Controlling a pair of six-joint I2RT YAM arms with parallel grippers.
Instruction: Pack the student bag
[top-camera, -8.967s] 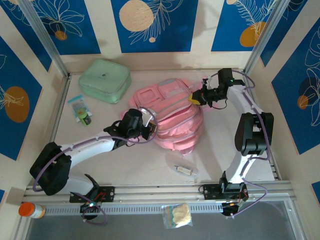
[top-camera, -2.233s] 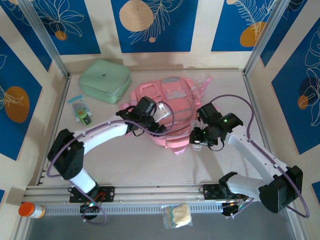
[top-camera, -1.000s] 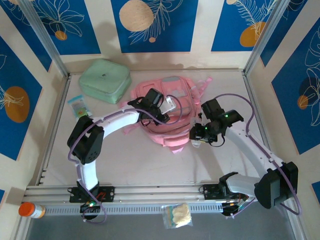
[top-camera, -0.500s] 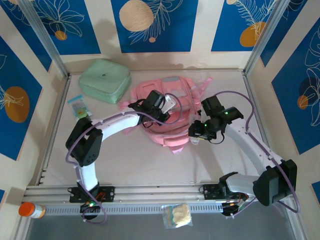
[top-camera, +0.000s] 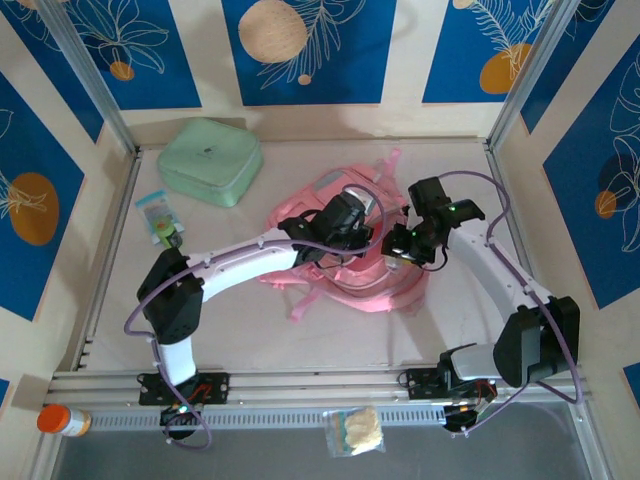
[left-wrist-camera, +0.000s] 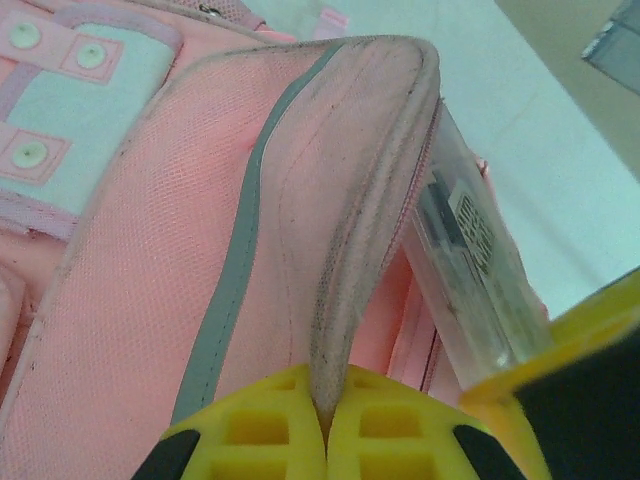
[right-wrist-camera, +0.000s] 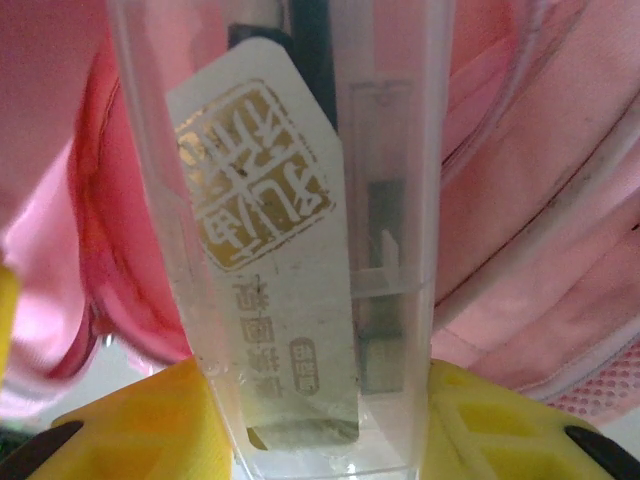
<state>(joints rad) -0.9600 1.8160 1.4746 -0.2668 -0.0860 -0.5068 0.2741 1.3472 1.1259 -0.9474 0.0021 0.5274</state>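
**Pink bag gripped at its rim, clear box at the opening**

The student bag (top-camera: 375, 285), a large pink fabric backpack with grey-white panels, lies crumpled at the middle of the pale table (top-camera: 250, 330), between the two arms. The left gripper (left-wrist-camera: 325, 425) is pinched tight on the pink, grey-piped rim of the bag's opening, with the fabric squeezed between its yellow fingers. Just beside that rim is a clear rectangular plastic box (right-wrist-camera: 300, 250) with a gold-printed label, clamped in the right gripper (right-wrist-camera: 320, 440). Its dark contents are perhaps stationery, too blurred to tell. Well apart, toward the far left corner, sits a mint-green square zip case (top-camera: 208, 160), with a small clear packet (top-camera: 160, 215) near it.
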